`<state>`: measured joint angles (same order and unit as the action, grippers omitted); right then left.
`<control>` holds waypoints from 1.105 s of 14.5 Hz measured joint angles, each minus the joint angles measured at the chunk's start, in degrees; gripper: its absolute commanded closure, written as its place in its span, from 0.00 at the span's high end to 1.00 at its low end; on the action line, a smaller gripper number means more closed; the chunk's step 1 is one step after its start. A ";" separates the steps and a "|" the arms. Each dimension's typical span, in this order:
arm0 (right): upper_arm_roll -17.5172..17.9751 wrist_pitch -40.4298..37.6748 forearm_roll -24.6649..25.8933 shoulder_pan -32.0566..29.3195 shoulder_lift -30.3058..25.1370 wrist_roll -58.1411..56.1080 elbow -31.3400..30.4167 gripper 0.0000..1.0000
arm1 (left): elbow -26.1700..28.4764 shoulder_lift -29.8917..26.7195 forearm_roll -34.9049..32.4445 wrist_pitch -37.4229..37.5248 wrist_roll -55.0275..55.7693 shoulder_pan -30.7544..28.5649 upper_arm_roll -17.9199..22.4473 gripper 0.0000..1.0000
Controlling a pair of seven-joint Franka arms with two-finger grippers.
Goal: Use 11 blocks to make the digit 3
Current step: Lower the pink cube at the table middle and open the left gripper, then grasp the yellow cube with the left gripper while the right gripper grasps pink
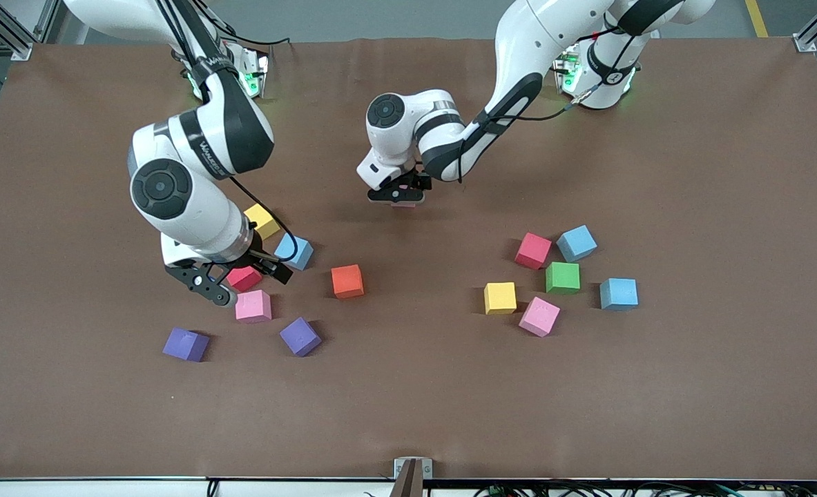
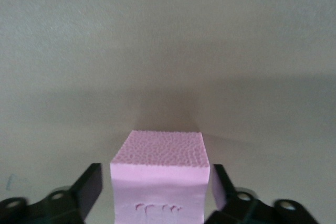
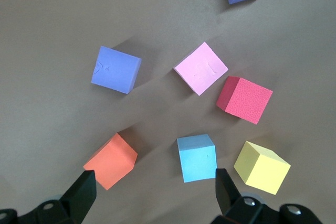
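Front view: we see the left gripper (image 1: 402, 198) parted around one pink block (image 2: 160, 174), right gripper (image 1: 232, 276) open, digit 3 unbuilt.

The only lettering stands on the dark band of the right arm's white upper link (image 1: 218, 148), a short line of white capitals running along the band, too small to read with certainty. The foam cubes and the brown surface carry none.

table (image 1: 691, 386): brown mat | on it: scattered foam cubes (image 1: 562, 277), two purple cubes (image 1: 186, 344)
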<state>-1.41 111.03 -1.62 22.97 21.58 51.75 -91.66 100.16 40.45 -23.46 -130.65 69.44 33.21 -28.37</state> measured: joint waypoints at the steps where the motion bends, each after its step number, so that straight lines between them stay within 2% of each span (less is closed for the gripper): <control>1: -0.24 0.27 0.39 -0.20 0.12 -1.69 -0.27 1.00 | -0.52 -0.48 0.00 1.25 -0.03 -0.13 -0.05 1.00; 6: -0.86 2.39 0.64 -5.57 2.25 -25.59 -0.84 1.00 | -1.90 -9.20 2.89 10.35 -5.79 -3.31 -1.84 1.00; 10: -0.78 6.85 0.75 -6.71 4.98 -31.88 -1.10 1.00 | -1.83 -16.50 6.48 15.81 -14.93 -14.22 -3.47 1.00; 13: -0.89 14.81 0.87 -7.57 10.22 -36.27 -1.31 1.00 | -1.57 -16.82 6.68 16.29 -20.71 -21.56 -3.42 1.00; 16: -0.91 17.75 0.87 -8.68 13.63 -38.46 -1.37 1.00 | -3.33 -13.81 6.68 15.52 -21.32 -25.22 -2.74 1.00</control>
<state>-2.32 128.78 -0.75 14.29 35.21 13.29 -93.03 96.84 26.65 -16.77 -115.13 48.12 7.99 -31.11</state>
